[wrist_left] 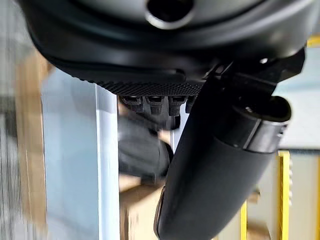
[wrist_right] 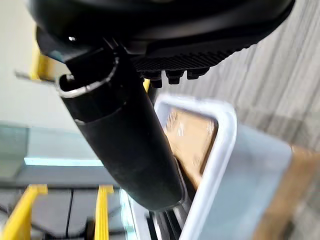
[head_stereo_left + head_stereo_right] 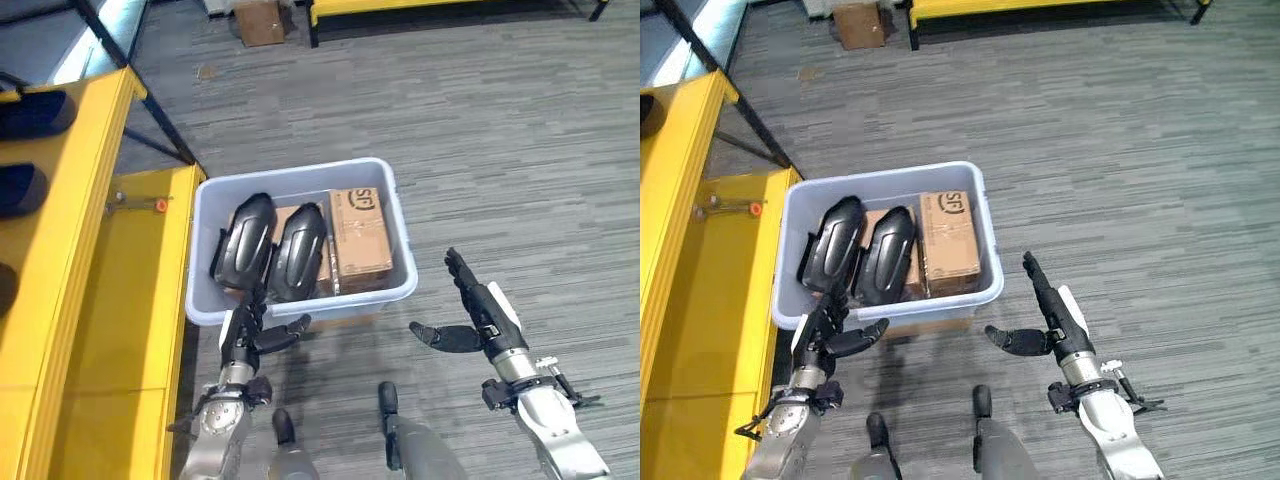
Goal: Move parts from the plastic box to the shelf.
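Observation:
A pale blue plastic box (image 3: 205, 300) stands on a brown cardboard box. Inside lie two glossy black moulded parts (image 3: 243, 238) (image 3: 300, 250) side by side, with a brown cardboard carton (image 3: 360, 238) to their right. My left hand (image 3: 243, 338) hovers at the box's near left wall, fingers straight, thumb out, holding nothing. My right hand (image 3: 478, 305) is open over the floor just right of the box, thumb pointing toward it. The left wrist view looks past the thumb (image 1: 210, 170) at the box wall (image 1: 107, 165); the right wrist view shows the box rim (image 2: 220, 150) and the carton (image 2: 192, 140).
A yellow shelf (image 3: 70, 260) runs along the left, its lower board beside the box, with dark parts (image 3: 30, 115) on its upper level. A small cardboard box (image 3: 260, 22) and a yellow frame stand far back. Grey floor stretches right of the box.

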Tool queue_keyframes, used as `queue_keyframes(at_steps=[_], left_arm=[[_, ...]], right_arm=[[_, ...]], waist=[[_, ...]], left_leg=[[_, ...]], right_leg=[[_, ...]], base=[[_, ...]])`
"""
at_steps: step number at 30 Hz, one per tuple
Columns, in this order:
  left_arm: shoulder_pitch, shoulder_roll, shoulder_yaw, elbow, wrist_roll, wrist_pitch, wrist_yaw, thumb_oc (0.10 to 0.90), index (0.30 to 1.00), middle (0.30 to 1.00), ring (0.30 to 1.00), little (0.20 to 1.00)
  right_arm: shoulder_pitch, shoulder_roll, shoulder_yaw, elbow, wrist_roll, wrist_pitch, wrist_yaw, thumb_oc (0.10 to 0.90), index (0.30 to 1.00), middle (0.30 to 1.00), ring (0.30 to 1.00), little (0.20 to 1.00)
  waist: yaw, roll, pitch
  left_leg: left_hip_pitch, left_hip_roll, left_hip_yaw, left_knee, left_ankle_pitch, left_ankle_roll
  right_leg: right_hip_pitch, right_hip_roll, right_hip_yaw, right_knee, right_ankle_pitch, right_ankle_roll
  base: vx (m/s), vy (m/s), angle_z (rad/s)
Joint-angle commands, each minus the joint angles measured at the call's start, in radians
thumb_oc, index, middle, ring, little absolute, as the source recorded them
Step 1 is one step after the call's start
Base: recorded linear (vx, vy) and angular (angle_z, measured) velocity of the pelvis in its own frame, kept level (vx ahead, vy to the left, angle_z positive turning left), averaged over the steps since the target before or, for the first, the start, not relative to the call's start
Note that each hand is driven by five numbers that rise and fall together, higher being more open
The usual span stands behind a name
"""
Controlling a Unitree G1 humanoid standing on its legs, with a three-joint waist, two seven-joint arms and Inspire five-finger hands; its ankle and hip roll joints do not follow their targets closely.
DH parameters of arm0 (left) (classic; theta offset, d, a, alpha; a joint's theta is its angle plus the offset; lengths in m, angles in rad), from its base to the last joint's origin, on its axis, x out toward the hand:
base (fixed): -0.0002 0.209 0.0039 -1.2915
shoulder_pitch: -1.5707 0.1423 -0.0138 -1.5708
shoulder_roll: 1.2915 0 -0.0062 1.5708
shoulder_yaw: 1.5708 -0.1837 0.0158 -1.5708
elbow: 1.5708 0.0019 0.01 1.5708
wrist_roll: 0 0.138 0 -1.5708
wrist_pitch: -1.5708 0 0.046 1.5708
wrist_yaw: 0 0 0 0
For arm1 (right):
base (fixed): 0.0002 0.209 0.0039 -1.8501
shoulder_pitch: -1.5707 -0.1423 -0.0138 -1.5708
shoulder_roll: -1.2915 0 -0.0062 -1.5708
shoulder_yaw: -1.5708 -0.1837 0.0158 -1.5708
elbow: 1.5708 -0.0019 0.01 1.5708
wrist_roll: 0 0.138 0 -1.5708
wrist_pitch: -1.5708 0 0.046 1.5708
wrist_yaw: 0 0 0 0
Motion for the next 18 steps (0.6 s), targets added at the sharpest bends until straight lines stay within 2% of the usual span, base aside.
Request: queue_keyframes(at_steps=[1, 8, 13, 14, 18], left_arm=[[0.012, 0.069, 0.058, -0.102, -0.025, -0.09, -0.005, 0.9, 1.0, 1.0, 1.0, 1.0], [0.001, 0.092, 0.064, -0.117, -0.027, -0.093, -0.008, 0.9, 1.0, 1.0, 1.0, 1.0], [-0.009, 0.122, 0.07, -0.138, -0.012, -0.086, -0.016, 0.9, 1.0, 1.0, 1.0, 1.0], [-0.017, 0.138, 0.071, -0.145, -0.007, -0.084, -0.016, 0.9, 1.0, 1.0, 1.0, 1.0], [-0.032, 0.153, 0.057, -0.149, -0.005, -0.078, -0.024, 0.9, 1.0, 1.0, 1.0, 1.0]], right_arm=[[-0.049, 0.009, -0.025, -0.116, 0.003, -0.099, -0.005, 0.9, 1.0, 1.0, 1.0, 1.0], [-0.05, -0.005, -0.045, -0.142, -0.06, -0.09, -0.008, 0.9, 1.0, 1.0, 1.0, 1.0], [-0.09, -0.058, -0.085, -0.212, -0.143, -0.098, -0.021, 0.9, 1.0, 1.0, 1.0, 1.0], [-0.128, -0.089, -0.094, -0.234, -0.169, -0.102, -0.031, 0.9, 1.0, 1.0, 1.0, 1.0], [-0.215, -0.145, -0.098, -0.25, -0.212, -0.096, -0.045, 0.9, 1.0, 1.0, 1.0, 1.0]], waist=[[0.009, -0.062, -0.085], [0.004, -0.077, -0.093], [0.004, -0.1, -0.103], [0.01, -0.115, -0.097], [0.019, -0.133, -0.087]], left_leg=[[-0.057, 0.014, -0.014, 0.068, 0.032, 0.004], [-0.098, -0.06, 0.0, 0.132, -0.052, 0.027], [-0.133, -0.09, -0.006, 0.129, -0.067, 0.042], [-0.151, -0.094, -0.009, 0.126, -0.067, 0.045], [-0.185, -0.097, -0.021, 0.13, -0.067, 0.048]], right_leg=[[0.086, -0.075, 0.035, 0.072, -0.182, 0.061], [0.105, -0.168, 0.033, 0.023, -0.143, 0.11], [0.095, -0.197, 0.025, 0.004, -0.124, 0.128], [0.083, -0.202, 0.021, 0.0, -0.118, 0.133], [0.061, -0.202, 0.02, 0.002, -0.112, 0.135]], base=[[0.1, 0.171, 0.2], [0.07, 0.154, 0.03], [0.05, 0.111, 0.05], [0.0, 0.045, 0.09], [-0.02, 0.006, 0.11]])
